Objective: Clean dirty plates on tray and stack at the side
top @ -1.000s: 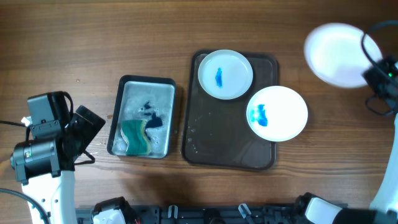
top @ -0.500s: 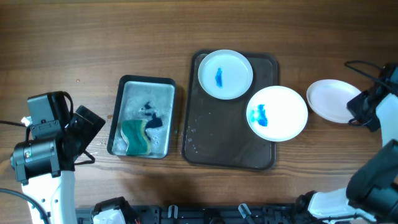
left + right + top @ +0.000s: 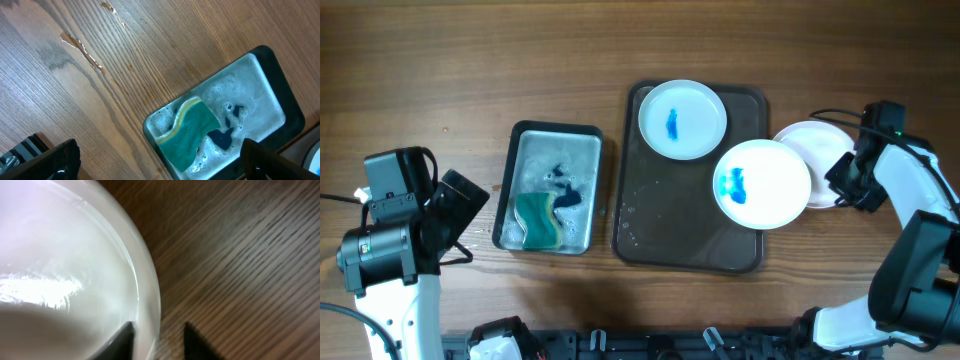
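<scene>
The dark brown tray holds one white plate with a blue smear at its top. A second smeared plate hangs over the tray's right edge. A clean white plate lies on the table right of the tray, partly under that second plate. My right gripper straddles the clean plate's right rim. In the right wrist view the plate fills the left side; one finger rests inside the rim, the other stands apart over the wood, so the gripper is open. My left gripper stands wide open and empty.
A light grey metal tray with soapy water and a green-yellow sponge sits left of the brown tray. In the left wrist view the sponge and grey tray lie ahead of the open left gripper. Bare wood surrounds both trays.
The right arm carried the clean plate from the upper right down to the table beside the tray, tucking it under the smeared plate. Its jaws have parted from the rim. The left arm stayed still.
</scene>
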Robot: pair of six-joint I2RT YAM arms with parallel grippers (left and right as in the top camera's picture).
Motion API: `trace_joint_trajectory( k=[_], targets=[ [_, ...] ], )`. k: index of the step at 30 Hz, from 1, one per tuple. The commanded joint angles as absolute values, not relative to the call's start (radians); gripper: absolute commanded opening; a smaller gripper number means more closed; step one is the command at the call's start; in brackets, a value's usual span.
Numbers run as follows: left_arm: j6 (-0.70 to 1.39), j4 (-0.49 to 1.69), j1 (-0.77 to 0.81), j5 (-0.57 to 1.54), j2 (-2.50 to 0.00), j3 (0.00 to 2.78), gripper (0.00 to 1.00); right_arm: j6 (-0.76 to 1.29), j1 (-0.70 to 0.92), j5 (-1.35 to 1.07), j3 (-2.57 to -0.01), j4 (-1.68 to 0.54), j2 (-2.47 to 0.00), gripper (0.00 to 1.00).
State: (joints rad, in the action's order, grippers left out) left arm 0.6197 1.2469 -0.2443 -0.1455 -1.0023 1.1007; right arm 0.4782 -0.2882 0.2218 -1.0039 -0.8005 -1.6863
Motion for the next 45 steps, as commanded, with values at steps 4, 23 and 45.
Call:
trace_joint_trajectory(
  k=[4,23,45],
  targets=[
    [0.637,1.246,-0.252,-0.155,-1.004,1.117,1.00,0.380,-0.284,0.016,-1.020,-0.829,-1.469,0.54],
    [0.637,1.246,-0.252,-0.155,-1.004,1.117,1.00,0.163,-0.259,-0.249,-0.868,-0.686,-1.542,0.38],
    [0.637,1.246,-0.252,-0.155,-1.004,1.117,1.00,0.213,-0.083,-0.350,-0.873,-0.905,-1.178,0.04]
  ],
)
